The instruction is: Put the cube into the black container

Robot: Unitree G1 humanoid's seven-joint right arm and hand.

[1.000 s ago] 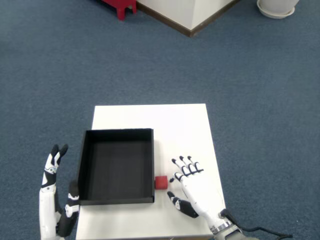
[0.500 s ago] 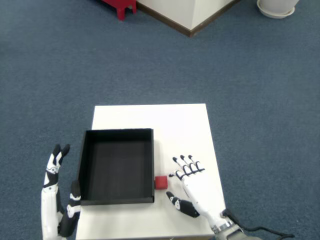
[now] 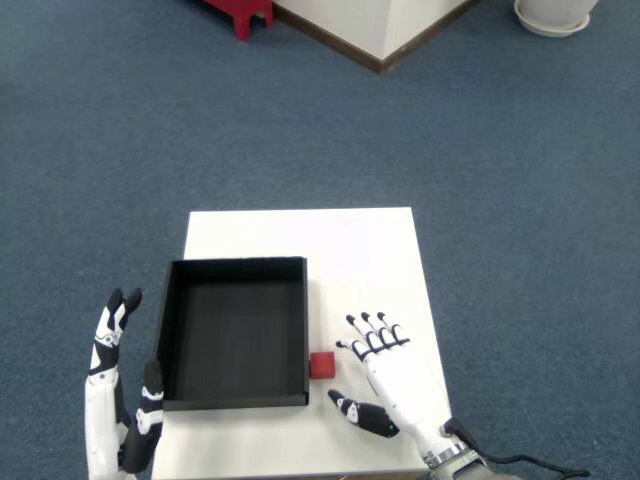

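Looking down from the head camera, the small red cube sits on the white table, right against the outer right wall of the black container, near that wall's front end. The container is empty and shallow, its rim only a little higher than the cube.

The right hand hangs just beside the cube on its right, palm down, fingers spread and pointing away from the robot, the thumb splayed out to the left, toward the container. It holds nothing and touches nothing that I can make out. The left hand stands off the table's left side, fingers up, idle.

The cube looks light and rigid, with flat sides that should pinch well. With one face hard against the container wall, I'd guess the far and near faces are the ones to take, thumb on the near one, then a short lift over the rim.
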